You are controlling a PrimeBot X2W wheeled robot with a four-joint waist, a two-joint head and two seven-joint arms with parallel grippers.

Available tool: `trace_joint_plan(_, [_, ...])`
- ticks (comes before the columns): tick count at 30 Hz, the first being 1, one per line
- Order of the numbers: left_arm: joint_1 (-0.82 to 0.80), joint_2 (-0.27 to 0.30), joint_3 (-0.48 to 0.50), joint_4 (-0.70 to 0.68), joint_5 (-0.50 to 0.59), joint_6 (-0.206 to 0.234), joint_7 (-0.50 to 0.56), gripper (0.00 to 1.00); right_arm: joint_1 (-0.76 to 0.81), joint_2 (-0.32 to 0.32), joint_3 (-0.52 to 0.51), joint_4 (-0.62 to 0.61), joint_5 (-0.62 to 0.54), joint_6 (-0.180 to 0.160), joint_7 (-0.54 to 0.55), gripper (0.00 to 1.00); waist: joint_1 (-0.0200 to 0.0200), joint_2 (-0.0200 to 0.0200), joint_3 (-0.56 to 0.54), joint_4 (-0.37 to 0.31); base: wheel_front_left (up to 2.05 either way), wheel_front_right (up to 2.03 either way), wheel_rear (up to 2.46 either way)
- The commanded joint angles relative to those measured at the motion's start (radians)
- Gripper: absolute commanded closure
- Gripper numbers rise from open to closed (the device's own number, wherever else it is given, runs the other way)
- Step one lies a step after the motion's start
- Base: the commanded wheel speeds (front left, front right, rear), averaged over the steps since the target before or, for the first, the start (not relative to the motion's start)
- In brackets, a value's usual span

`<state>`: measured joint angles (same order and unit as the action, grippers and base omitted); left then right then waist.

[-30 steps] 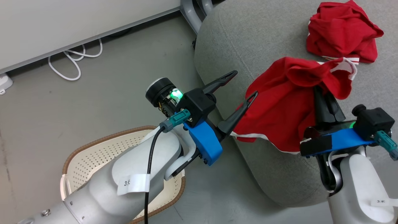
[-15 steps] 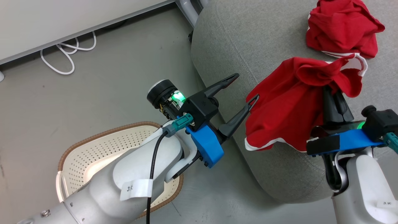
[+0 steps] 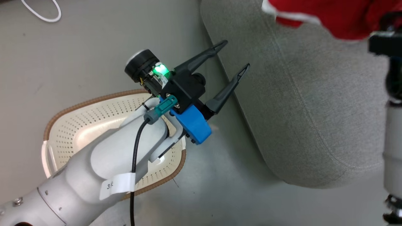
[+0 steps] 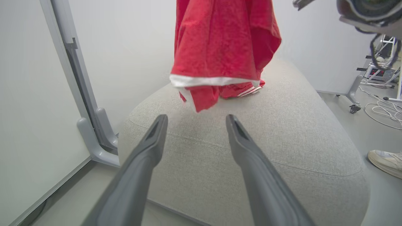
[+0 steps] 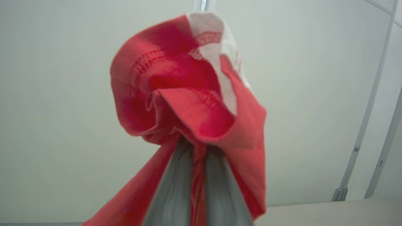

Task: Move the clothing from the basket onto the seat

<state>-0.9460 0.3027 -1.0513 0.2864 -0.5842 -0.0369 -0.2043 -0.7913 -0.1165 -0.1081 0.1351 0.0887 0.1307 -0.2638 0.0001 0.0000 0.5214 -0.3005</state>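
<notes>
My right gripper point(image 5: 196, 147) is shut on a bright red garment point(image 5: 188, 94) with white trim, bunched over its fingertips. From the left wrist view that garment point(image 4: 223, 47) hangs in the air above the light grey seat point(image 4: 282, 141). A second red piece of clothing point(image 4: 243, 91) lies on the cushion behind it. In the head view the red fabric point(image 3: 329, 15) is at the top right over the seat point(image 3: 314, 110). My left gripper point(image 3: 235, 55) stands open and holds nothing, beside the seat's edge. The cream basket point(image 3: 78, 105) lies on the floor under my left forearm, which hides part of it.
My right arm point(image 3: 392, 131) rises along the right edge of the head view. A grey frame leg point(image 4: 94, 147) and a white panel stand left of the seat. A person's shoe point(image 4: 386, 161) rests on the floor to the right, with cables point(image 4: 383, 113) beyond. A white cord point(image 3: 44, 12) lies on the floor.
The head view has shifted, so the whole scene sits differently. The held garment has gone from the seat's near edge to further in over the cushion. The left gripper stays open.
</notes>
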Motion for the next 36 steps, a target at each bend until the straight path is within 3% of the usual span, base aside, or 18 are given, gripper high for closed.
trace_joint_plan(1, [-0.018,0.015,0.003,-0.005,0.011,0.001,0.001,0.0,-0.047,-0.022,-0.017,-0.017,-0.007,0.0,-0.001,1.0,-0.0001,0.0,0.084,0.004,0.0,0.0,0.0])
trace_joint_plan(10, [-0.073,0.088,0.01,-0.044,0.051,0.011,0.017,0.0,-0.273,-0.207,-0.204,-0.055,0.0,0.0,-0.001,1.0,-0.0001,0.0,0.234,-0.011,0.0,0.0,0.0])
trace_joint_plan(15, [-0.1,0.111,0.007,-0.07,0.069,0.01,0.034,0.0,-0.326,-0.348,-0.295,0.031,0.008,0.0,-0.001,1.0,-0.0001,0.0,0.29,-0.01,0.0,0.0,0.0])
trace_joint_plan(19, [-0.116,0.123,0.003,-0.091,0.077,0.011,0.043,0.0,-0.337,-0.407,-0.329,0.111,0.012,0.0,-0.001,1.0,-0.0001,0.0,0.326,-0.009,0.0,0.0,0.0])
trace_joint_plan(24, [-0.13,0.13,-0.001,-0.113,0.085,0.011,0.051,0.0,-0.307,-0.4,-0.335,0.2,-0.014,0.0,-0.001,1.0,-0.0001,0.0,0.358,-0.008,0.0,0.0,0.0])
trace_joint_plan(36, [-0.141,0.128,-0.002,-0.122,0.078,0.02,0.042,0.0,-0.198,-0.237,-0.424,0.334,-0.067,0.0,-0.001,1.0,-0.0001,0.0,0.379,0.004,0.0,0.0,0.0])
